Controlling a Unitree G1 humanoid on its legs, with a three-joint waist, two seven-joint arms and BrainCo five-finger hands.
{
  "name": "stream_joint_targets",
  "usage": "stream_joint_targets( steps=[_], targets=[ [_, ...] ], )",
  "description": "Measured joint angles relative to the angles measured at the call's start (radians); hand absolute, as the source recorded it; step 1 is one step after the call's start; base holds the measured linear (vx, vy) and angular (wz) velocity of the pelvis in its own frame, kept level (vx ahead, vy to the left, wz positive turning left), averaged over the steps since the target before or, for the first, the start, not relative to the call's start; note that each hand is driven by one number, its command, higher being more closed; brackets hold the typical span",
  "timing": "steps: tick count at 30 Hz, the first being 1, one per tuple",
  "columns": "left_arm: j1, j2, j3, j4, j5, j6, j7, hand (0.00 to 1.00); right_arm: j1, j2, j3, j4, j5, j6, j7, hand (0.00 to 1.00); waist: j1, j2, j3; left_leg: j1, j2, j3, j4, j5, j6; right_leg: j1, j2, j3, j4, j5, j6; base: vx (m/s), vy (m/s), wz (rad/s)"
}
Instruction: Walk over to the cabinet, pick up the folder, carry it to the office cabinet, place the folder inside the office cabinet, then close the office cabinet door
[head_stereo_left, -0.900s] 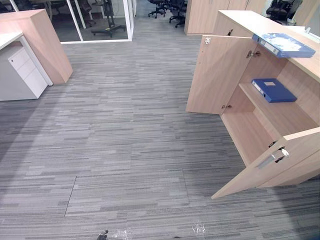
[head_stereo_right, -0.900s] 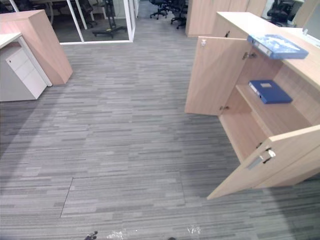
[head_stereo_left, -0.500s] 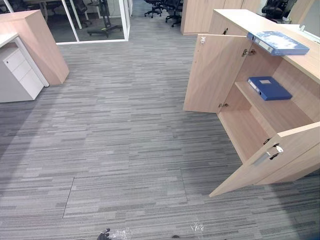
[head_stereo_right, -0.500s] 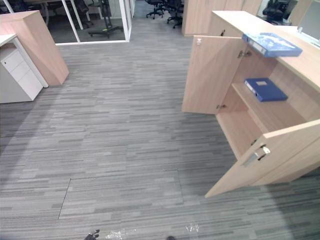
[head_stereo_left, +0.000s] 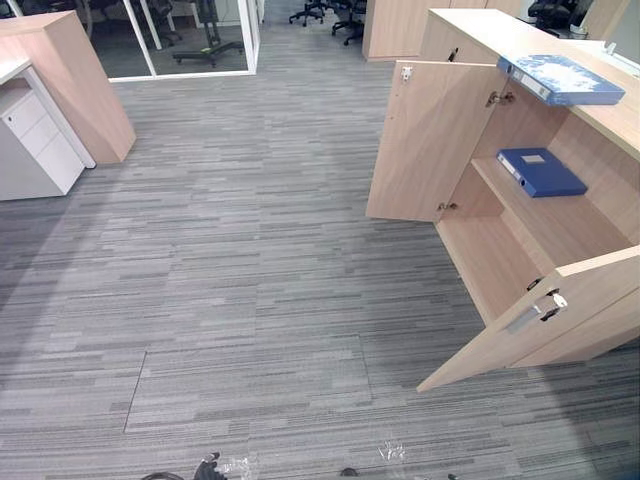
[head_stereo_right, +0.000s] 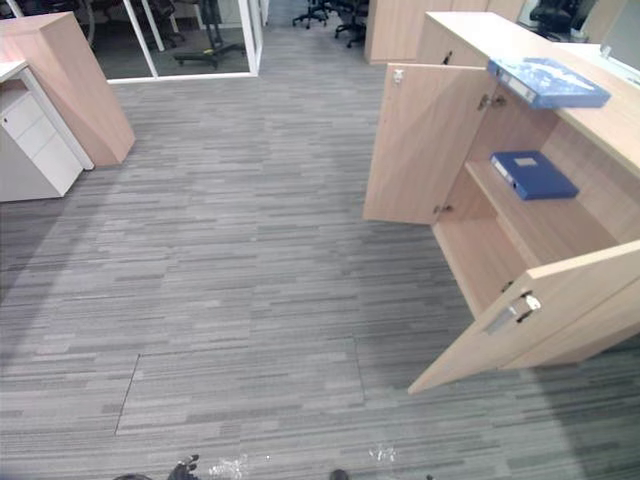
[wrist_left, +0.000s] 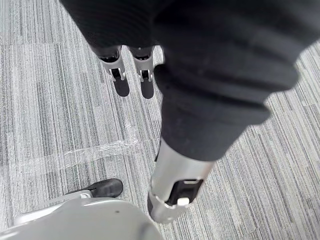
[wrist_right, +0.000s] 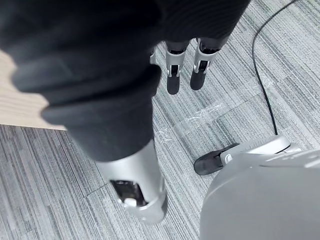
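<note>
A light wooden office cabinet (head_stereo_left: 492, 262) stands at the right with both doors swung open. On its top lies a blue folder with a pale patterned cover (head_stereo_left: 563, 80). A second, plain dark blue folder (head_stereo_left: 541, 171) lies flat on the shelf inside. The far door (head_stereo_left: 425, 145) stands out towards the room, and the near door (head_stereo_left: 545, 320) with a metal handle (head_stereo_left: 524, 319) juts over the carpet. My left hand (wrist_left: 120, 75) hangs over the carpet, fingers straight, holding nothing. My right hand (wrist_right: 175, 75) hangs the same way, open, with bare carpet beyond its fingers.
Grey striped carpet stretches between me and the cabinet. A wooden counter (head_stereo_left: 75, 80) and a white drawer unit (head_stereo_left: 35, 140) stand at the far left. A glass partition (head_stereo_left: 190, 40) and office chairs (head_stereo_left: 320, 12) are at the back. Tape marks (head_stereo_left: 390, 452) lie on the floor close by.
The whole picture has shifted a little, so the camera has moved. The folders and the cabinet doors stay where they were.
</note>
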Motion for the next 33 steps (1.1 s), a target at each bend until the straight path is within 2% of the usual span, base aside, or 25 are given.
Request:
stream_joint_targets(
  steps=[4,6,7,8,9,10,11,12,14,15,18,20,21,22,23,25,27,28,29,30,32,33],
  targets=[
    [-0.003,0.001,-0.008,-0.003,0.011,-0.002,0.016,0.0,0.0,0.0,0.0,0.0,-0.001,-0.001,-0.001,0.0,-0.001,-0.001,0.004,-0.01,0.002,-0.012,0.007,0.003,-0.004,-0.001,0.0,-0.015,0.0,-0.003,-0.001,-0.03,-0.001,0.11],
    [-0.005,0.003,-0.008,-0.009,0.012,-0.003,0.017,0.0,-0.001,0.0,0.0,0.0,-0.001,-0.001,-0.002,0.0,-0.001,-0.004,0.013,-0.03,0.003,-0.013,0.056,-0.02,-0.021,-0.002,-0.002,-0.017,0.01,-0.015,-0.004,-0.02,-0.005,0.09],
    [-0.008,0.003,-0.007,-0.023,0.012,-0.006,0.019,0.0,-0.006,-0.002,-0.002,0.0,0.0,-0.003,-0.002,0.0,-0.001,-0.002,0.036,-0.049,0.009,-0.007,0.128,-0.056,-0.046,0.0,-0.001,-0.017,0.039,-0.033,-0.011,-0.05,-0.006,0.04],
    [-0.012,0.003,0.005,-0.024,0.011,-0.006,0.024,0.0,-0.006,-0.002,-0.002,0.002,0.0,-0.004,-0.002,0.0,-0.001,-0.004,0.048,-0.074,0.015,0.009,0.21,-0.083,-0.087,0.001,-0.002,-0.016,0.067,-0.056,-0.021,-0.05,-0.004,0.03],
    [-0.012,0.003,0.012,-0.027,0.01,-0.006,0.028,0.0,-0.005,-0.001,-0.003,0.003,0.002,-0.004,-0.003,0.0,-0.001,-0.005,0.053,-0.091,0.015,0.017,0.259,-0.089,-0.097,0.001,-0.005,-0.016,0.076,-0.066,-0.029,-0.07,-0.004,0.02],
    [-0.009,-0.003,0.035,-0.043,0.006,-0.006,0.036,0.0,-0.005,-0.001,-0.027,0.011,0.005,-0.005,-0.003,0.0,-0.001,-0.007,0.069,-0.134,0.016,0.043,0.385,-0.094,-0.107,0.011,-0.015,-0.013,0.096,-0.083,-0.035,-0.04,-0.003,0.0],
    [-0.009,-0.008,0.05,-0.048,0.005,-0.005,0.038,0.0,-0.004,0.0,-0.046,0.02,0.01,-0.005,-0.005,0.0,-0.001,-0.011,0.078,-0.159,0.019,0.056,0.46,-0.093,-0.111,0.02,-0.021,-0.01,0.105,-0.092,-0.037,-0.01,-0.007,-0.05],
    [-0.004,-0.02,0.077,-0.067,-0.004,-0.005,0.044,0.0,0.001,0.004,-0.073,0.022,0.034,-0.001,-0.008,0.0,0.001,-0.003,0.086,-0.224,0.039,0.076,0.626,-0.102,-0.117,0.041,-0.026,-0.005,0.12,-0.105,-0.04,0.04,-0.009,-0.13],
    [0.014,-0.028,0.102,-0.078,-0.002,-0.005,0.068,0.0,0.016,0.006,-0.08,0.02,0.046,-0.001,-0.009,0.0,0.001,-0.001,0.09,-0.299,0.09,0.114,0.787,-0.153,-0.079,0.069,-0.031,0.012,0.128,-0.119,-0.042,0.09,-0.002,-0.23],
    [0.015,-0.027,0.101,-0.078,-0.002,-0.005,0.073,0.0,0.023,0.007,-0.091,0.022,0.05,-0.001,-0.009,0.0,0.001,-0.001,0.091,-0.313,0.097,0.112,0.759,-0.162,-0.076,0.072,-0.038,0.022,0.133,-0.124,-0.043,0.12,0.052,-0.34],
    [0.017,-0.026,0.097,-0.08,0.007,-0.004,0.073,0.0,0.028,0.009,-0.114,0.022,0.077,-0.001,-0.008,0.0,-0.001,-0.001,0.091,-0.319,0.087,0.083,0.48,-0.155,-0.09,0.068,-0.072,0.056,0.14,-0.148,-0.017,0.14,0.142,-0.32],
    [0.017,-0.025,0.093,-0.08,0.014,-0.004,0.072,0.0,0.038,0.011,-0.113,0.021,0.077,-0.001,-0.008,0.0,-0.009,0.004,0.095,-0.32,0.078,0.038,0.219,-0.091,-0.104,0.074,-0.107,0.075,0.139,-0.17,0.01,0.22,0.26,-0.2],
    [0.016,-0.027,0.093,-0.08,0.013,-0.004,0.072,0.0,0.041,0.011,-0.112,0.021,0.077,-0.001,-0.008,0.0,-0.01,0.009,0.098,-0.32,0.082,0.032,0.174,-0.077,-0.118,0.079,-0.115,0.079,0.139,-0.178,0.019,0.28,0.329,-0.14],
    [0.016,-0.033,0.091,-0.08,0.01,-0.005,0.072,0.0,0.044,0.005,-0.111,0.019,0.078,-0.001,-0.009,0.0,-0.009,0.025,0.107,-0.326,0.098,0.026,0.132,-0.068,-0.124,0.087,-0.123,0.089,0.14,-0.199,0.041,0.27,0.375,-0.15],
    [0.014,-0.035,0.085,-0.078,0.005,-0.006,0.073,0.0,0.044,-0.002,-0.106,0.019,0.077,-0.002,-0.009,0.0,-0.008,0.041,0.119,-0.337,0.105,0.038,0.171,-0.003,-0.127,0.107,-0.136,0.096,0.142,-0.226,0.069,0.28,0.394,-0.21],
    [0.013,-0.024,0.076,-0.08,0.0,-0.007,0.069,0.0,0.038,0.001,-0.106,0.02,0.077,-0.002,-0.022,0.0,0.002,0.031,0.127,-0.351,0.064,0.047,0.231,0.03,-0.117,0.123,-0.172,0.122,0.15,-0.253,0.069,0.32,0.358,-0.25],
    [0.011,-0.018,0.066,-0.08,0.0,-0.007,0.068,0.0,0.031,0.003,-0.108,0.019,0.077,-0.003,-0.023,0.0,-0.006,0.023,0.122,-0.355,0.023,0.045,0.255,0.027,-0.104,0.118,-0.189,0.115,0.183,-0.246,0.068,0.36,0.253,-0.09],
    [0.015,-0.017,0.054,-0.079,0.0,-0.007,0.064,0.0,0.025,0.001,-0.109,0.018,0.077,-0.004,-0.023,0.0,-0.007,0.026,0.116,-0.352,-0.004,0.046,0.262,0.02,-0.085,0.103,-0.213,0.122,0.202,-0.241,0.071,0.36,0.263,-0.21],
    [0.02,-0.017,0.048,-0.078,-0.002,-0.007,0.057,0.0,0.02,0.0,-0.111,0.018,0.077,-0.005,-0.023,0.0,-0.004,0.023,0.107,-0.337,-0.024,0.058,0.252,0.014,-0.05,0.085,-0.23,0.137,0.24,-0.24,0.072,0.36,0.267,-0.33],
    [0.023,-0.017,0.044,-0.075,-0.003,-0.007,0.056,0.0,0.017,0.0,-0.111,0.018,0.077,-0.005,-0.023,0.0,-0.001,0.024,0.104,-0.32,-0.029,0.065,0.241,0.014,-0.033,0.073,-0.233,0.15,0.272,-0.24,0.072,0.36,0.253,-0.43],
    [0.033,-0.016,0.036,-0.054,-0.017,-0.006,0.055,0.0,0.013,0.0,-0.11,0.017,0.077,-0.008,-0.019,0.0,0.0,0.022,0.082,-0.26,-0.047,0.076,0.189,0.013,-0.01,0.004,-0.234,0.181,0.454,-0.24,0.074,0.29,0.173,-0.53],
    [0.044,-0.01,0.025,-0.053,-0.026,-0.006,0.054,0.0,0.013,0.002,-0.105,0.006,0.077,-0.014,-0.01,0.0,-0.007,0.016,0.061,-0.205,-0.071,0.092,0.149,0.011,0.013,-0.082,-0.244,0.185,0.66,-0.223,0.121,0.32,0.197,-0.38]
  ],
)
